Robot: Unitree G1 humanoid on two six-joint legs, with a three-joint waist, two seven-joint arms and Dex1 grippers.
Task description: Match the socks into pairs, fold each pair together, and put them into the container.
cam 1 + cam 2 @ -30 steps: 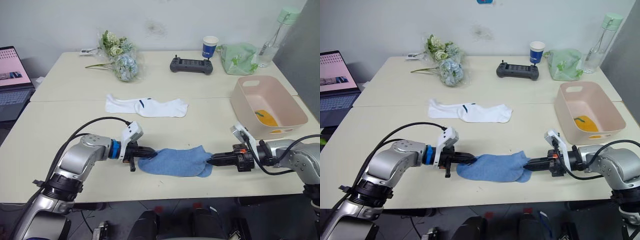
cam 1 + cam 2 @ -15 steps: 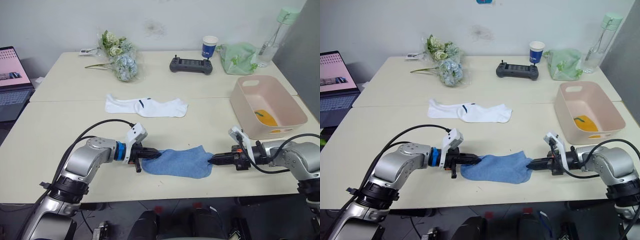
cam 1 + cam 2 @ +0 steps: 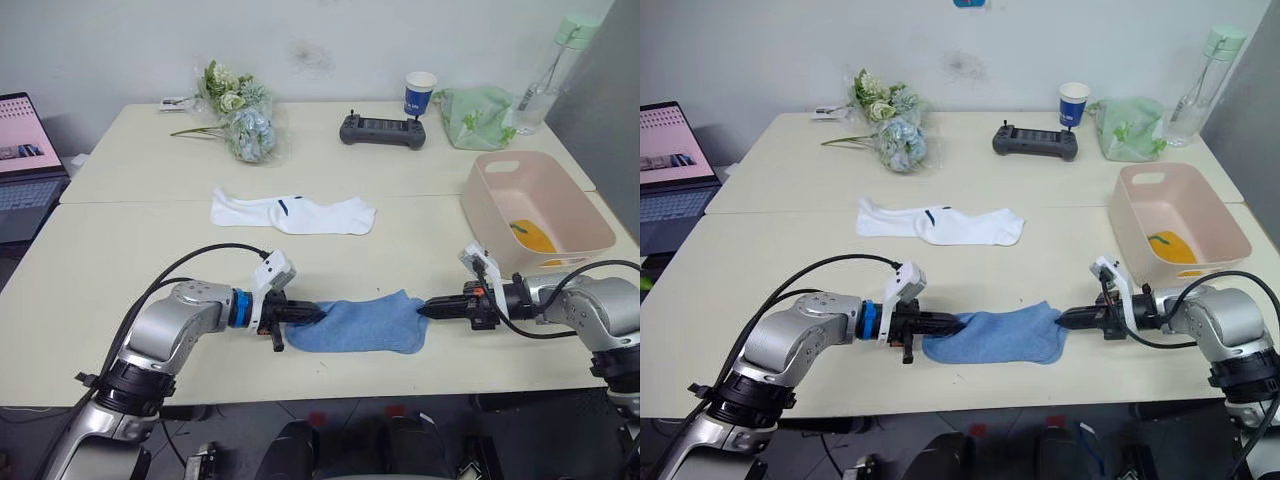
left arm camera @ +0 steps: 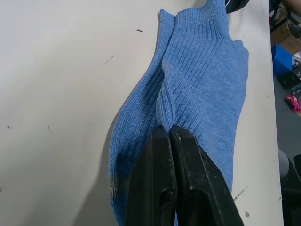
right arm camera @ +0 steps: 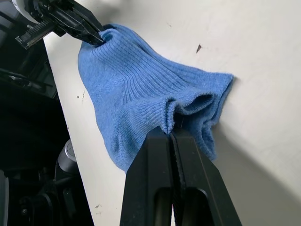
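Blue sock pair (image 3: 360, 325): L tool (image 3: 318, 313) & R tool (image 3: 424, 309) each clamped shut on opposite ends, stretched over tabletop (image 3: 120, 260) for folding.

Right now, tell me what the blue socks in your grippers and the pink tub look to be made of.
The blue socks: soft knit fabric, matte, going by the fine ribbing and the way they bunch where the left gripper and right gripper pinch them. The pink tub: probably moulded plastic, with a smooth, even, slightly satin wall, rounded corners and a cut-out handle slot.
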